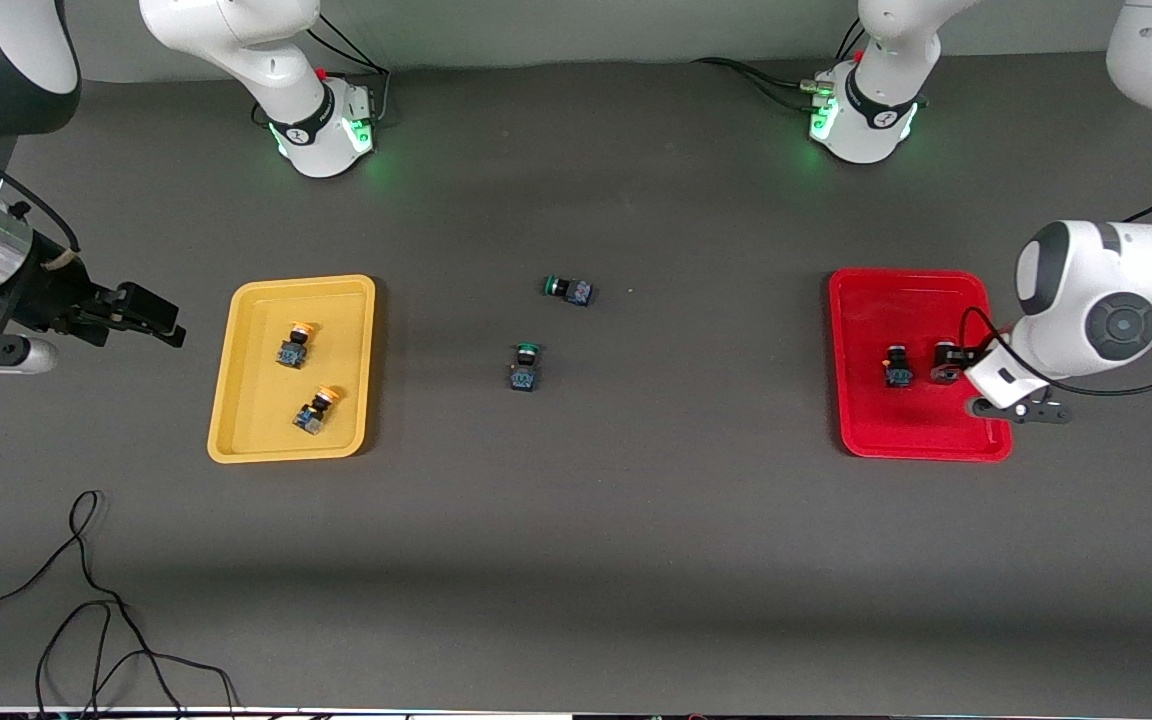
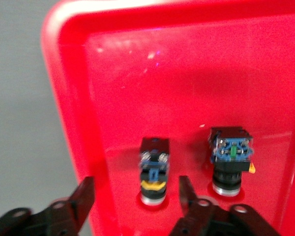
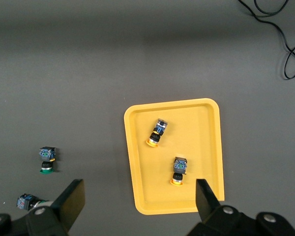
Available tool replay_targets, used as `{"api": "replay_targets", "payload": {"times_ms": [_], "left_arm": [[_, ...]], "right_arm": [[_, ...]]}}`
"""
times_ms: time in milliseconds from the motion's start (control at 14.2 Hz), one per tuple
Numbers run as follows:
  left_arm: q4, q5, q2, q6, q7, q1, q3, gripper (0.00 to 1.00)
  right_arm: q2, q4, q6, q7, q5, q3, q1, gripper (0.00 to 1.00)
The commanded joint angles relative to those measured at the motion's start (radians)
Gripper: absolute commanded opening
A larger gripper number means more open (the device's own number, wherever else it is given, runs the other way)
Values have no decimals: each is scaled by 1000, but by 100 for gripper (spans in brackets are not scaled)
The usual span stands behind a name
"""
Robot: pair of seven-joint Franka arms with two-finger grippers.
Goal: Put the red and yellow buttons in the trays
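Looks like the closing step: all four caps sorted, only a clean retreat left.

Yellow tray [image 1: 236,440] at mid-height of the front frame, toward the right arm's end, with both yellow buttons [image 1: 293,343] [image 1: 317,409] lying inside. Red tray [image 1: 856,300] at the same height toward the left arm's end, holding both red buttons [image 1: 898,370] [image 1: 946,365] side by side, apart. Two green-capped switches [image 1: 568,289] [image 1: 525,366] near frame centre, rightly left on the table [image 1: 636,550].

Left gripper [image 2: 136,199] low over the red tray, fingers spread and empty, straddling one red button [image 2: 154,172]. Best lifted straight up, jaws kept wide, no sideways drift that could clip the switch or the rim.

Right gripper [image 3: 137,196] waiting beside the yellow tray, released, holding nothing.
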Motion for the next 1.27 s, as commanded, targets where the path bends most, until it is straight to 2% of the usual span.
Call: {"api": "replay_targets", "payload": {"times_ms": [0, 352, 493, 634, 704, 845, 915, 1127, 1197], "left_arm": [[134, -29, -58, -219, 35, 8, -41, 100], [400, -154, -132, -586, 125, 4, -53, 100], [420, -214, -219, -643, 125, 5, -50, 100], [421, -268, -300, -661, 127, -20, -18, 100], [423, -283, -327, -671, 127, -106, 57, 100], [423, -288, -365, -672, 115, -346, 269, 100], [423, -288, -379, -675, 113, -429, 342, 100], [424, -288, -394, -688, 107, -605, 482, 100], [426, -288, -394, -681, 105, -625, 499, 100]], "right_arm": [[1, 40, -76, -30, 7, -1, 2, 100], [-25, 41, -94, -29, 7, 1, 3, 100], [-30, 48, -96, -30, 6, -1, 3, 100], [-30, 48, -96, -29, 4, -1, 3, 100], [-30, 48, -96, -27, 4, -1, 2, 100], [-30, 45, -96, -26, 4, -1, 2, 100], [-30, 48, -96, -26, 0, -1, 2, 100], [-25, 45, -90, -25, -13, -1, 3, 100], [-24, 48, -85, -27, -26, -1, 3, 100]]}}
